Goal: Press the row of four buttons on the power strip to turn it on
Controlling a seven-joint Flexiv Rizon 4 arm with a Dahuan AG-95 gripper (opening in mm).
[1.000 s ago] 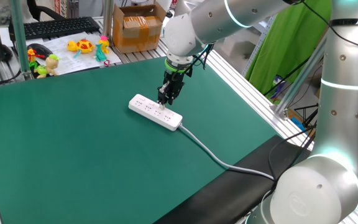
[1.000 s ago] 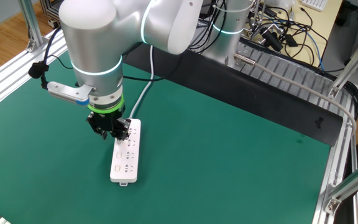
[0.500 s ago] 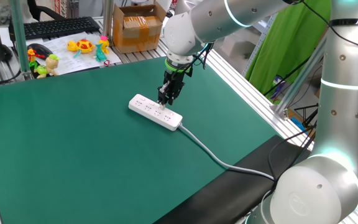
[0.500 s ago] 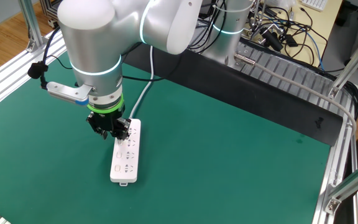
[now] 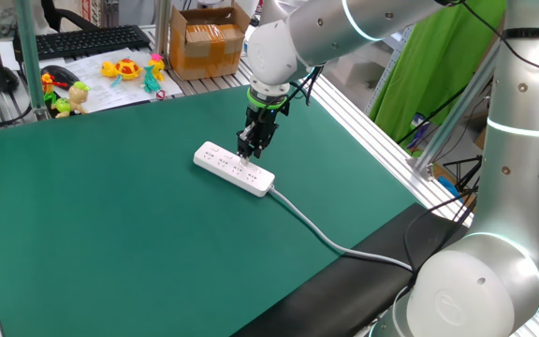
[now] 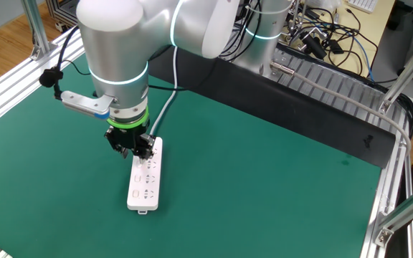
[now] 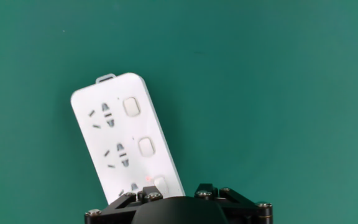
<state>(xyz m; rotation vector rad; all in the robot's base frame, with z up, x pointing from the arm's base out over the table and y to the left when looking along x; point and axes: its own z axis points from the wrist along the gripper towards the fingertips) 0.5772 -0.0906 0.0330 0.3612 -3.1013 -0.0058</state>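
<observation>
White power strip (image 5: 234, 168) | directly beneath pincer (image 5: 249, 152) | on green mat (image 5: 110, 225)

The power strip (image 5: 234, 168) is a long, flat white bar with rounded corners, lying flat on the green mat. In one fixed view it runs from about ten o'clock to four o'clock, its white cable (image 5: 316, 231) leaving the four-o'clock end and curving off toward the mat's near edge. In the other fixed view the strip (image 6: 145, 180) lies nearly upright in the frame, free end at six o'clock.

In the hand view three of the four buttons (image 7: 145, 147) show, small rounded white squares in a line along the strip's right edge, each beside a socket group. A faint reddish dot sits next to the lowest one.
</observation>
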